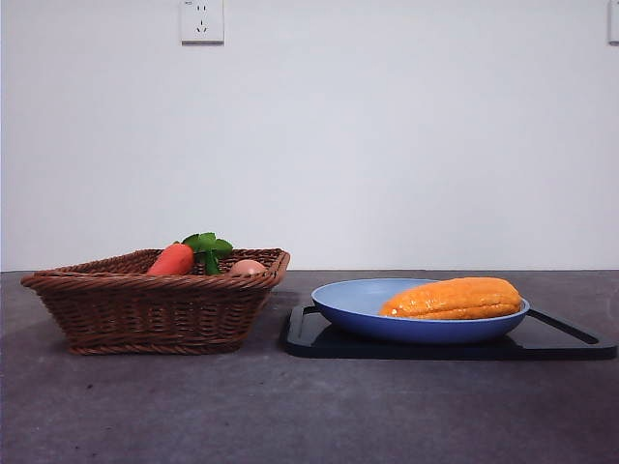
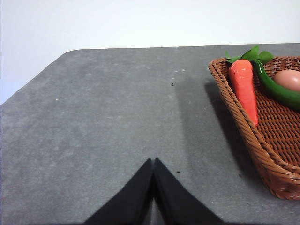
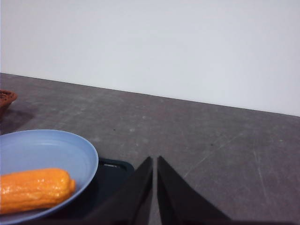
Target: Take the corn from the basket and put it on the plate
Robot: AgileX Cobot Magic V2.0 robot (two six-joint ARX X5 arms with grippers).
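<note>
One bumpy orange-yellow corn (image 1: 453, 299), tapered ends, lying on blue plate (image 1: 353, 302)

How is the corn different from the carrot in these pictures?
The corn lies on the blue plate; the carrot lies in the basket. The corn is yellow-orange and bumpy; the carrot is smooth, red-orange, with green leaves. No gripper holds either.
</note>
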